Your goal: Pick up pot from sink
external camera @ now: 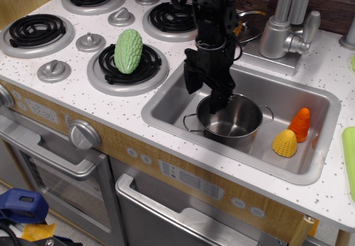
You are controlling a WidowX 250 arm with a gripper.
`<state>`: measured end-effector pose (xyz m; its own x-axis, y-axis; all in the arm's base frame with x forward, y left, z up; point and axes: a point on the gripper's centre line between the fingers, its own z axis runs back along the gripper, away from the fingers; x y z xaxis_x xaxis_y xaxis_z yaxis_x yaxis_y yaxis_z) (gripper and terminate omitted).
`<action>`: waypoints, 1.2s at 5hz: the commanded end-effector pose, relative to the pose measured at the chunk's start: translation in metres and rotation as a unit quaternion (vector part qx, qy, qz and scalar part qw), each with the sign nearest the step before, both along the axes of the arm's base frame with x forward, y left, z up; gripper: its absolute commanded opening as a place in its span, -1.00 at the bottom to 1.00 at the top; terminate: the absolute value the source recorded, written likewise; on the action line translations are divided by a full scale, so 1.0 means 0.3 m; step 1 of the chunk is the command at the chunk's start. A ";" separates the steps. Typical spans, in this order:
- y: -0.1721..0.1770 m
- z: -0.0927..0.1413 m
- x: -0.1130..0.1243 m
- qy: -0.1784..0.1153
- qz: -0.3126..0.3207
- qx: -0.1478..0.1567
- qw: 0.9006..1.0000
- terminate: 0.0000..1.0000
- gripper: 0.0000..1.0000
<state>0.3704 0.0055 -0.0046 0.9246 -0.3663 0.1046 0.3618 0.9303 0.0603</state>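
Observation:
The small shiny steel pot with wire loop handles stands upright in the left half of the grey metal sink. My black gripper hangs over the pot's rear-left rim. Its jaws are apart: one finger is outside the pot on the left, the other finger dips inside the rim. The pot rests on the sink floor.
A yellow corn toy and an orange carrot toy lie in the sink's right half. A green gourd sits on the front burner. The faucet and a shiny lid stand behind the sink.

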 end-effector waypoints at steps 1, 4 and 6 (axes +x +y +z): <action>0.008 0.036 0.030 -0.039 0.001 0.009 0.999 -1.00 1.00; 0.003 -0.006 0.037 -0.036 0.004 0.005 0.999 -1.00 1.00; -0.004 -0.017 0.033 -0.037 0.012 -0.004 0.999 -1.00 -1.00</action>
